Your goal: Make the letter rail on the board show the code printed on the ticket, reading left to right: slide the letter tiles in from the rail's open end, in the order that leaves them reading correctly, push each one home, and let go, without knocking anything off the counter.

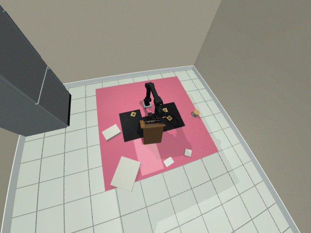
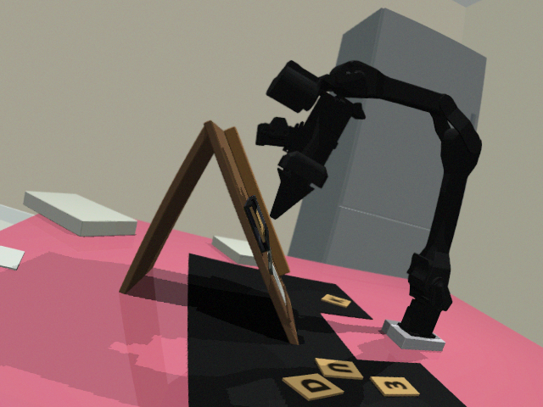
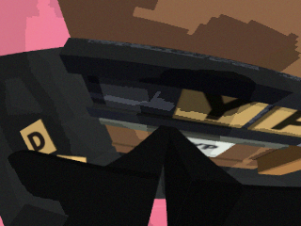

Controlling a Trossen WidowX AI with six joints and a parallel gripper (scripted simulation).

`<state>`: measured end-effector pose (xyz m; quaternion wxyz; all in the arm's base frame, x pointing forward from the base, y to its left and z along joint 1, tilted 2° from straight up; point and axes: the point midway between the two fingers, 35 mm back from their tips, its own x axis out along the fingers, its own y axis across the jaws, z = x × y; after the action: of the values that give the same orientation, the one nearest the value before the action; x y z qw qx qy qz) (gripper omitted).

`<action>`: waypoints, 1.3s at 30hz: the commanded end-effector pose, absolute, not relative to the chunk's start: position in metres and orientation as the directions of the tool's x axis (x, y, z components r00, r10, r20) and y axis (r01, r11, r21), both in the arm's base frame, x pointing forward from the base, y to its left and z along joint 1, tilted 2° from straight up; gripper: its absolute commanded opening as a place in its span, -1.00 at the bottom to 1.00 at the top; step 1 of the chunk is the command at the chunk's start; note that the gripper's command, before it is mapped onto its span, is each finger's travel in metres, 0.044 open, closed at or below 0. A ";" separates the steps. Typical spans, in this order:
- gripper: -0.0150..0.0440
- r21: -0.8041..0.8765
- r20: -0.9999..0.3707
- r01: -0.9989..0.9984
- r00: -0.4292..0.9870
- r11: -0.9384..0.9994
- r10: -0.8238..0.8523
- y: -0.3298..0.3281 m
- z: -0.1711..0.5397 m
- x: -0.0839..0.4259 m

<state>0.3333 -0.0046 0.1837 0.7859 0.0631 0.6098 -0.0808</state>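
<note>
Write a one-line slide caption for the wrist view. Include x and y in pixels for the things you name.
Closed gripper [image 2: 273,216] [image 3: 166,134] before the dark rail [image 3: 136,113] holding the Y tile [image 3: 188,104], with the D tile [image 2: 312,386] [image 3: 39,137] lying off to the left.

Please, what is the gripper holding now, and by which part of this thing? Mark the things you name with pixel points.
Nothing is held: the gripper [image 2: 272,217] [image 3: 166,134] is shut with its fingertips together, in front of the rail [image 3: 198,123] where the Y tile [image 3: 209,104] sits.
</note>
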 end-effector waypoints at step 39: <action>-0.49 0.004 -0.970 0.201 0.241 0.980 -0.046 -0.006 0.170 0.351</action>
<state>0.3490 -0.0064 0.1729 0.7863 0.0635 0.6092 -0.0811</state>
